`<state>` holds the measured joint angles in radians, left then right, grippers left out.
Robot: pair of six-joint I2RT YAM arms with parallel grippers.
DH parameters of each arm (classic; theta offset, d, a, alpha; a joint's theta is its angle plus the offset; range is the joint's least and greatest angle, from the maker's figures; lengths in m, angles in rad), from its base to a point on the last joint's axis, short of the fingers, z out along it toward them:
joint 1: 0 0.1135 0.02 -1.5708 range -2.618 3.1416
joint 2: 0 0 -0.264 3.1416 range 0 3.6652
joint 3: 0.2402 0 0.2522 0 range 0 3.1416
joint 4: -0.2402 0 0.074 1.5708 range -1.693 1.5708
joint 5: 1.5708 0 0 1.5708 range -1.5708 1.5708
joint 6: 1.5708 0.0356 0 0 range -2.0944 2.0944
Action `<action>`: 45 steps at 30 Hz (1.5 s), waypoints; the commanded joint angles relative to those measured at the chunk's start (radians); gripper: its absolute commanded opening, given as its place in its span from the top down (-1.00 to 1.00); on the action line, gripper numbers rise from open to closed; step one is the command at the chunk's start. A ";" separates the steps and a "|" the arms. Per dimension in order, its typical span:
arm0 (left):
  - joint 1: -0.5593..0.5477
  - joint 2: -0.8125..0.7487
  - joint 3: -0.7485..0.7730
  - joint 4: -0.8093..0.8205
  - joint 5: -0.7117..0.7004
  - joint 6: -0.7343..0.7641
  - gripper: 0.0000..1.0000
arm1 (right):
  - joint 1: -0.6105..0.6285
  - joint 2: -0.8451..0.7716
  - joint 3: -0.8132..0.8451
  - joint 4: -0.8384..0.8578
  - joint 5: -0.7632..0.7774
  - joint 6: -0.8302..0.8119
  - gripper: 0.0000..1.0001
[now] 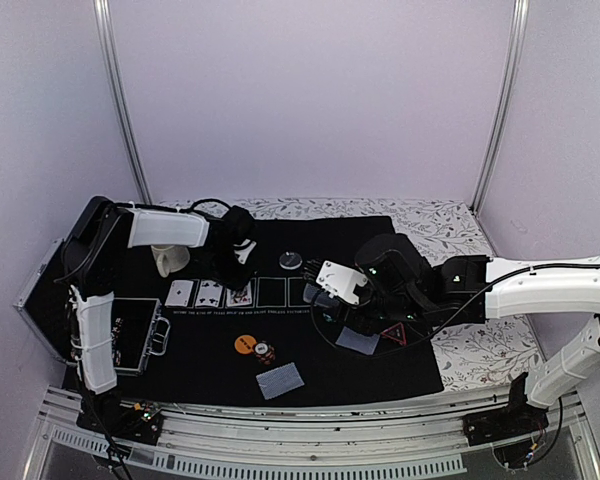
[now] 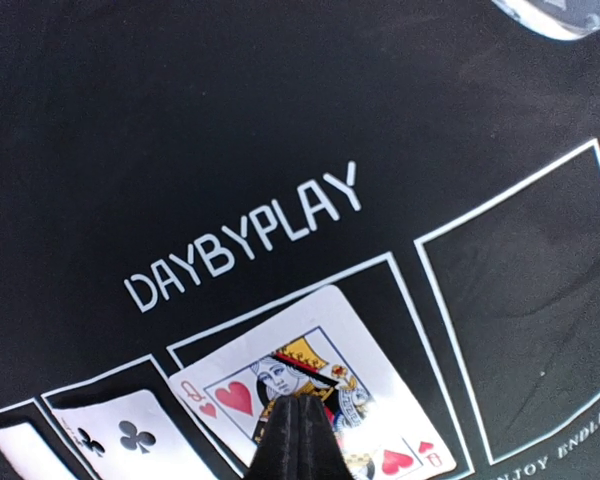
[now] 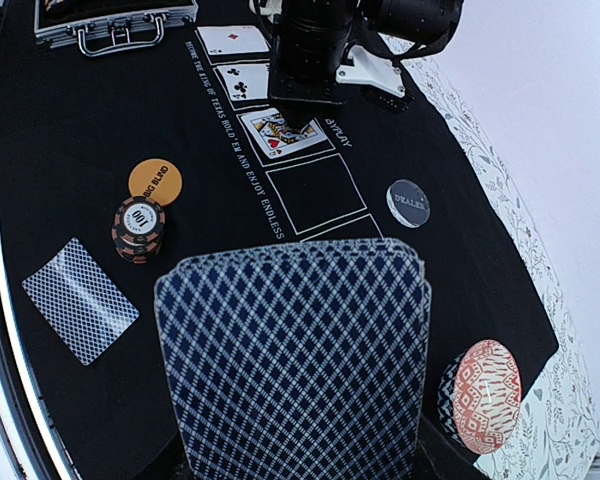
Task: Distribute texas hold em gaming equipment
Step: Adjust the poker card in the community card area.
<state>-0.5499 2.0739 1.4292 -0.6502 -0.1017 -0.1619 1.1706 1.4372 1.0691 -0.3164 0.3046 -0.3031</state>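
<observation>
Three playing cards lie face up in the mat's printed boxes, the queen of hearts (image 2: 325, 350) in the third. My left gripper (image 2: 302, 408) is shut, its tips resting on the queen (image 1: 241, 293) with nothing between them. My right gripper (image 1: 330, 303) is shut on a deck of blue-patterned cards (image 3: 295, 360), held upright above the mat. Its fingers are hidden behind the deck. An orange disc (image 3: 155, 181), a stack of striped chips (image 3: 138, 228) and a face-down card (image 3: 80, 298) lie near the front. The dealer disc (image 3: 408, 202) sits behind the boxes. A red-edged triangle marker (image 1: 392, 333) lies at the right.
A cream mug (image 1: 168, 258) stands behind the left cards. An open metal case (image 1: 135, 335) sits at the front left. A red patterned bowl (image 3: 480, 395) is close to the deck. Another face-down card (image 1: 358, 341) lies under the right arm. Two printed boxes (image 1: 283, 291) hold nothing.
</observation>
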 commanded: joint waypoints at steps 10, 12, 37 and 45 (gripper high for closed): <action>-0.024 0.018 0.037 0.010 0.036 0.062 1.00 | -0.001 -0.012 0.012 0.003 0.013 0.004 -0.01; -0.023 0.008 0.046 -0.001 0.033 0.065 1.00 | -0.001 -0.009 0.016 0.002 0.014 0.003 -0.01; 0.052 -0.043 -0.061 -0.036 -0.018 0.049 1.00 | -0.002 -0.017 0.003 -0.001 0.017 0.012 -0.01; 0.051 0.010 -0.012 -0.034 -0.031 0.064 1.00 | -0.001 -0.017 0.003 -0.001 0.021 0.010 -0.01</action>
<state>-0.4946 2.0426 1.3918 -0.6907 -0.1253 -0.1120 1.1706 1.4372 1.0691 -0.3256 0.3065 -0.3031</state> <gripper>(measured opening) 0.005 0.510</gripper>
